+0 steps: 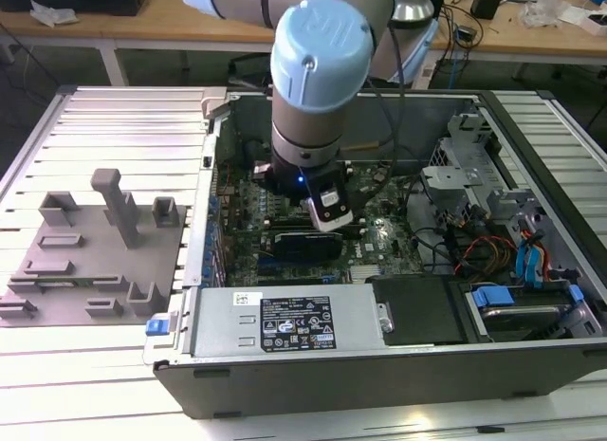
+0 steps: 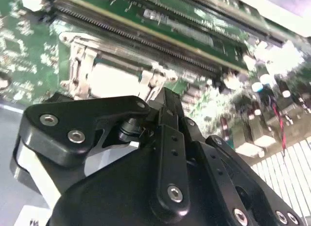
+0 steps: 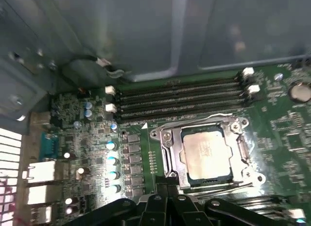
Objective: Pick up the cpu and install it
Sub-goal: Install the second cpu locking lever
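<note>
The cpu [image 3: 208, 155], a pale silver square chip, lies flat inside the dark socket with its metal frame [image 3: 166, 147] on the green motherboard, beside the memory slots [image 3: 180, 97]. In the second wrist view the cpu [image 2: 114, 80] shows just past the black fingertips [image 2: 165, 102]. My gripper [image 3: 167, 204] hovers close above the socket's edge, shut, with nothing between its fingers. In the exterior view the arm [image 1: 318, 90] reaches down into the open computer case, and the gripper [image 1: 325, 218] is over the motherboard's middle.
The case walls [image 1: 218, 128] ring the motherboard. A power supply [image 1: 285, 320] lies along the near side, and drive cages [image 1: 465, 166] and cables stand on the exterior view's right. A grey plastic tray with upright blocks [image 1: 95, 251] sits on the slatted table on the exterior view's left.
</note>
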